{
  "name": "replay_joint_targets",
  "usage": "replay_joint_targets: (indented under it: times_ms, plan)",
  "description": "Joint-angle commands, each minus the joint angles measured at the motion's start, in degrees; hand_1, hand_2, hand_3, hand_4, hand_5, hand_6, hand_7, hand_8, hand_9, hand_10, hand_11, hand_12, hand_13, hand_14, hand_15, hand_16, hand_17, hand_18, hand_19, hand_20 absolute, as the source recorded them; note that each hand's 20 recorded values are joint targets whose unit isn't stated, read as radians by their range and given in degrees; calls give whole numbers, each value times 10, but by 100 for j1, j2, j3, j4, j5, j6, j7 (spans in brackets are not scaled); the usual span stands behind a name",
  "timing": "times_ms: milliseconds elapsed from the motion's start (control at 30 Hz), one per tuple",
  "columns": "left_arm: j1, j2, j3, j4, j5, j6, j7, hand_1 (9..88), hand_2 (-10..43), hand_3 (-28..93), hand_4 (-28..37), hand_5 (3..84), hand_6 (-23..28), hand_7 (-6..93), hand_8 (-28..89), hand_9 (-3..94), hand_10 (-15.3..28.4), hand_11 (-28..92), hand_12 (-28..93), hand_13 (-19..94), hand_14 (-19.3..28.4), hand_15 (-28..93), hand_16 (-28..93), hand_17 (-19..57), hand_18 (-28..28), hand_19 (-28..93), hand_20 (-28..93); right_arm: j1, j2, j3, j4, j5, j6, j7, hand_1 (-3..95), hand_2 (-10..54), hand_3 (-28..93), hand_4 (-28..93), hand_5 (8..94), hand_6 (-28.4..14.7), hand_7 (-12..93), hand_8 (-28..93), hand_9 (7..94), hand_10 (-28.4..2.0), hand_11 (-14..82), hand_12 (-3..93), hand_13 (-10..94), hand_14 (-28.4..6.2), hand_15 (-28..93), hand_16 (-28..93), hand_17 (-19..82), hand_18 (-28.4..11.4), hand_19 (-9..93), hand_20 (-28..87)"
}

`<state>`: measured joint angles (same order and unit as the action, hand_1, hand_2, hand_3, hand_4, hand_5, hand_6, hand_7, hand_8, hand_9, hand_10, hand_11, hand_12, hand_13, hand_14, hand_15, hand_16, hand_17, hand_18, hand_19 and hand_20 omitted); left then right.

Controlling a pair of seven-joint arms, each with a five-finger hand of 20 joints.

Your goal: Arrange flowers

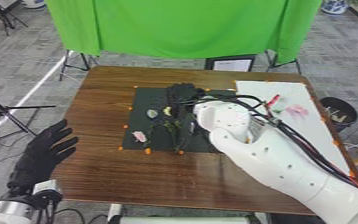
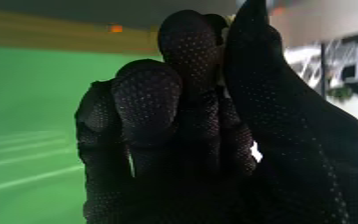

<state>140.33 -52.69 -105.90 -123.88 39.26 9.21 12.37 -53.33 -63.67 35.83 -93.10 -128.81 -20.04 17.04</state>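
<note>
In the head view the right hand (image 1: 184,93) is over the far part of a dark mat (image 1: 193,145); whether it holds anything is unclear. The right wrist view has the right hand (image 2: 158,150) up close, with a thin pale sliver beside it that I cannot identify. A pink flower (image 1: 140,136), a pale flower (image 1: 151,114), a yellowish one (image 1: 167,111) and green stems (image 1: 174,129) lie on the mat. On the white sheet (image 1: 313,137) is a pale pink flower (image 1: 297,111); a red item (image 1: 273,100) is at the right arm's cables. The left hand (image 1: 40,155) is open at the table's left edge.
The brown table (image 1: 95,165) carries orange marks around the mat and sheet. A green cloth (image 1: 175,27) hangs beyond its far edge. A black bin (image 1: 340,111) stands off the right side, and tripod legs (image 1: 7,112) stand at left. The right forearm crosses the table's right half.
</note>
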Motion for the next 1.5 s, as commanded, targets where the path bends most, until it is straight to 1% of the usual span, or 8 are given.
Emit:
replay_joint_targets:
  times_ms: [33,367,533,733,1133,1300,1333,1500]
  plan:
    - [6,4,18,20,5,-29,-29,270,-25,695,-266,264,43,254,-130,233,115,215,190,196,160,327,6,-94,226,422,94,87,-135,-48,98,-170,-253,-17,422,-95,868,-235,739,20,461,-17,877,-65,243,436,745,-60,664,305,283,-203,795,502]
    - [-11,0,28,27,1,-24,-24,269,-24,695,-266,264,43,252,-129,232,115,216,190,196,160,328,5,-94,226,422,94,91,-160,3,85,-185,-377,-39,400,-95,868,-238,720,23,457,-10,863,-64,234,438,730,-59,666,305,275,-205,788,503]
    - [1,-6,23,20,1,-6,-24,269,-24,695,-266,264,43,251,-129,232,115,216,191,196,160,327,5,-95,226,422,94,121,-165,-7,128,-220,-421,-56,383,-95,868,-241,678,22,458,-6,843,-63,225,438,715,-58,668,306,262,-204,779,504]
    - [-16,-7,37,31,11,-21,-40,269,-24,695,-266,264,43,253,-128,232,116,216,190,196,160,327,5,-94,226,422,94,124,-174,19,131,-227,-469,-56,372,-95,864,-246,660,20,455,-7,826,-59,218,434,702,-59,671,306,256,-206,774,506]
    - [-10,-5,29,32,4,-23,-34,270,-23,693,-265,264,43,251,-128,233,116,216,190,196,160,327,5,-94,225,422,94,99,-185,56,154,-260,-478,-18,358,-95,862,-256,646,16,447,-9,804,-66,245,402,693,-60,674,302,252,-206,768,512]
    - [-4,-10,34,26,7,-23,-38,270,-23,694,-265,264,43,250,-128,233,117,217,190,196,160,327,5,-94,226,422,94,89,-216,79,167,-271,-530,-41,343,-95,863,-257,644,17,436,-10,792,-68,259,380,690,-60,674,302,249,-207,766,515]
    - [-16,-9,38,36,4,-42,-48,270,-22,694,-265,264,43,250,-128,233,117,217,190,197,160,327,6,-94,226,422,94,88,-202,66,154,-272,-508,-33,334,-95,868,-258,642,18,427,-10,786,-71,268,367,688,-61,673,303,249,-207,765,516]
    - [-24,-12,43,39,8,-29,-58,269,-22,695,-265,264,43,250,-128,234,117,216,190,197,160,328,6,-94,226,422,94,71,-197,89,150,-325,-528,-60,314,-95,879,-261,629,21,402,-15,758,-78,298,306,681,-61,671,300,245,-209,762,520]
